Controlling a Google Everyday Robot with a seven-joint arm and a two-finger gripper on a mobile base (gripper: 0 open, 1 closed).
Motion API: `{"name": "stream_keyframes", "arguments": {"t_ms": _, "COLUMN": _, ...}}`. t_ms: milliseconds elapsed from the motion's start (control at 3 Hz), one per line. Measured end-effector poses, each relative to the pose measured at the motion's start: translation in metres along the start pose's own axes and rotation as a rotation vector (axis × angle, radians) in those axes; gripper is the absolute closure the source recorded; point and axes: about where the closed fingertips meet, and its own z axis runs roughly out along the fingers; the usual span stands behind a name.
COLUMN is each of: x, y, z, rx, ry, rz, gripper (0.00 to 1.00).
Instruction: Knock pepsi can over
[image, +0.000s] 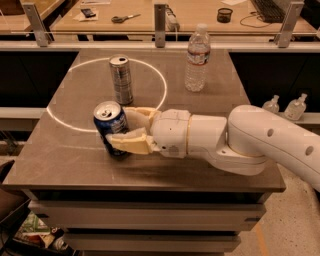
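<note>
Pepsi can (109, 124) sits front-left on the worktop (65, 160), tilted slightly, in front of the silver can (121, 79). Gripper (118, 126) reaches in from the right, jaws closed around the pepsi can, one either side.

Warm dim overhead light; sheen on table (225, 110); gripper (119, 126), 9 o'clock of centre, casts soft shadow toward 6 o'clock.

Glossy white rounded arm (270, 137) segments with thin seams, cream-yellow 2-fingered hand (120, 126) at the tip.
</note>
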Motion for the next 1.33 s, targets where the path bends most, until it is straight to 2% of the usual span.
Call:
{"name": "stream_keyframes", "arguments": {"t_ms": 333, "x": -0.007, "y": -0.014, "z": -0.012, "rx": 0.023, "ry": 0.049, "rz": 0.006, "gripper": 1.00}}
{"name": "stream_keyframes", "arguments": {"t_ms": 667, "x": -0.017, "y": -0.029, "z": -0.025, "rx": 0.070, "ry": 0.165, "rz": -0.011, "gripper": 1.00}}
{"name": "stream_keyframes", "arguments": {"t_ms": 1000, "x": -0.021, "y": -0.034, "z": -0.033, "rx": 0.117, "ry": 0.303, "rz": -0.038, "gripper": 1.00}}
{"name": "stream_keyframes", "arguments": {"t_ms": 1333, "x": -0.023, "y": -0.025, "z": -0.039, "rx": 0.153, "ry": 0.456, "rz": -0.079, "gripper": 1.00}}
